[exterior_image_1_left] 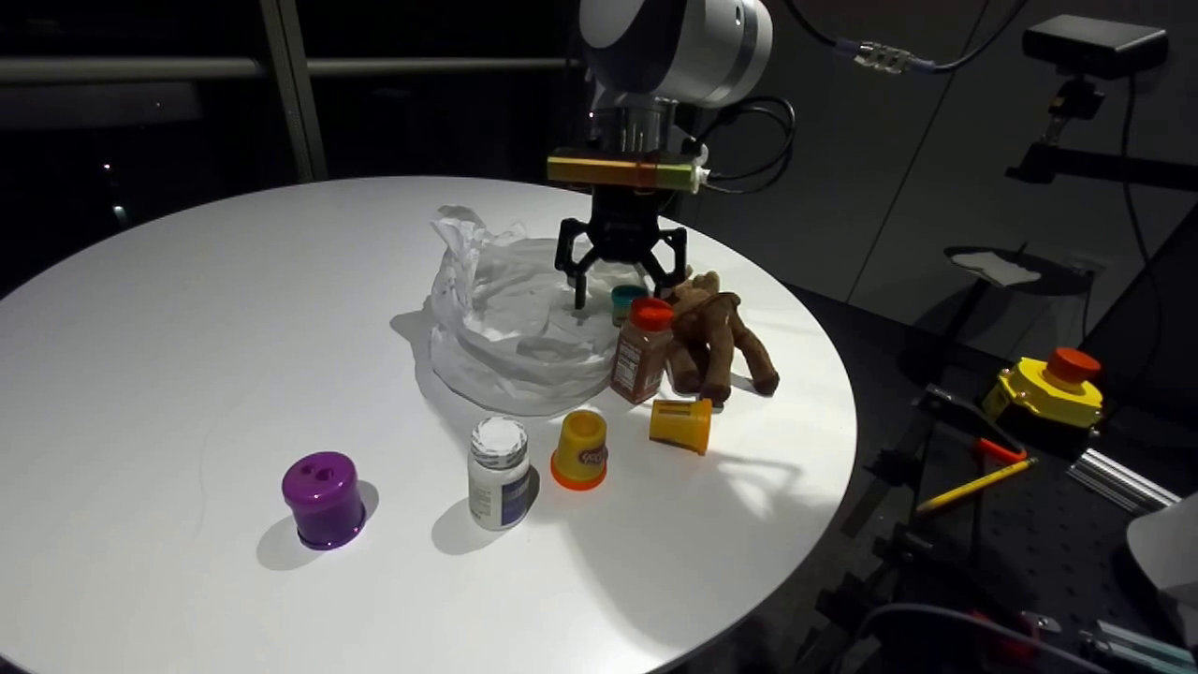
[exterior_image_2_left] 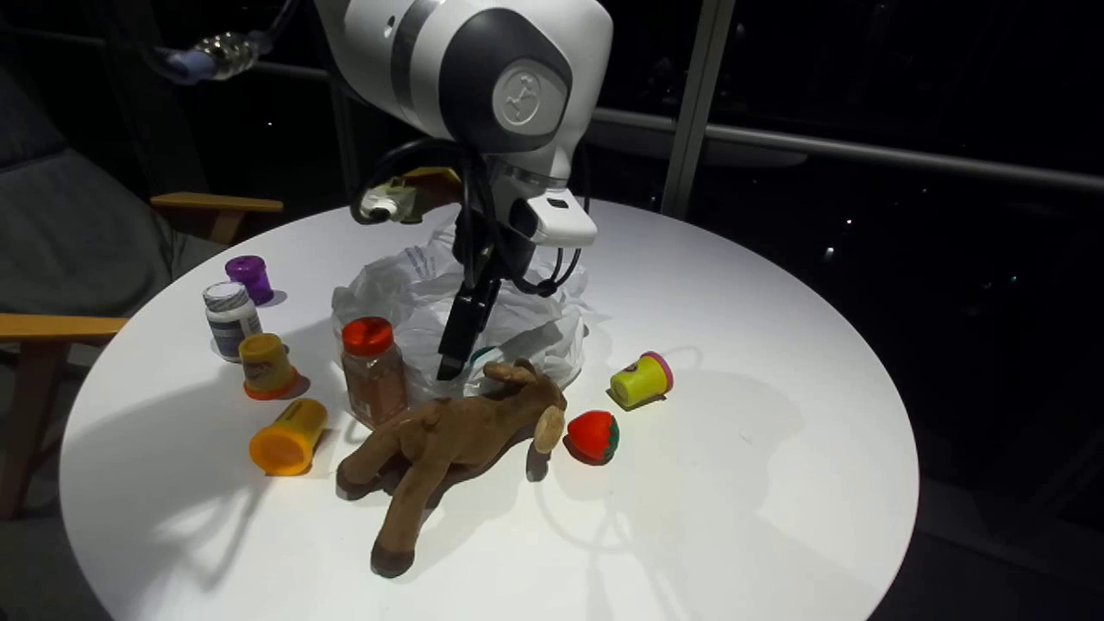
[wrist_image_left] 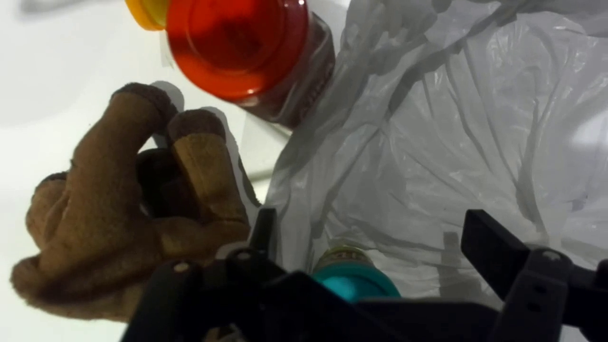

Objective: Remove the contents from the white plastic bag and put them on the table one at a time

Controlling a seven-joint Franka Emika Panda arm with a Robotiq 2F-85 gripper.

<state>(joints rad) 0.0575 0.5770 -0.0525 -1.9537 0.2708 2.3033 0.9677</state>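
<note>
Teal-lidded tub [wrist_image_left: 354, 281] partly masked by gripper [wrist_image_left: 369, 226], fingers wide apart; white bag [wrist_image_left: 479, 147] cropped in wrist view. Table [exterior_image_1_left: 234, 290] runs open beside it.

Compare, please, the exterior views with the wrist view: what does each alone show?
Only outside: in both exterior views, the purple cup and white bottle; in an exterior view, the red strawberry toy and pink-lidded tub.

Only the wrist view: no extra thing, just a close look down at the teal lid, partly covered, in the gap of the open end effector.

Shared: white bag, brown plush animal, red-lidded jar, table.
</note>
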